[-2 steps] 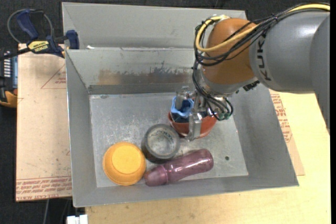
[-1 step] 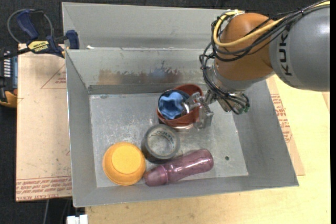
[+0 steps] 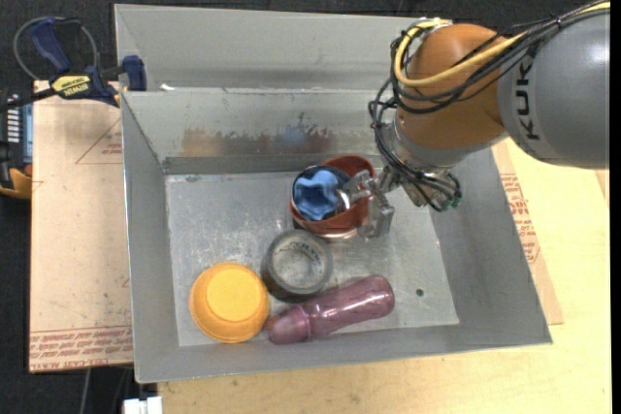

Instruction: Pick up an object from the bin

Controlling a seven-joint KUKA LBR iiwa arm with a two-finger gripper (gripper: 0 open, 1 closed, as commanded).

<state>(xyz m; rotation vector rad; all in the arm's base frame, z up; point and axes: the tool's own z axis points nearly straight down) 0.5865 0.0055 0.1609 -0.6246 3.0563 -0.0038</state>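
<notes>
My gripper hangs low over the right rim of a reddish-brown bowl in the middle of the bin. One finger stands just outside the bowl's right edge, and the other reaches in over the rim, so the jaws are open with the rim between them. A crumpled blue thing lies inside the bowl, just left of the inner finger. A grey roll of tape lies flat against the bowl's front left.
A purple-pink bottle-shaped thing lies on its side along the front, below the tape roll. An orange-yellow cup sits at the front left. The arm's orange cover and cables hang above the bin's right back part.
</notes>
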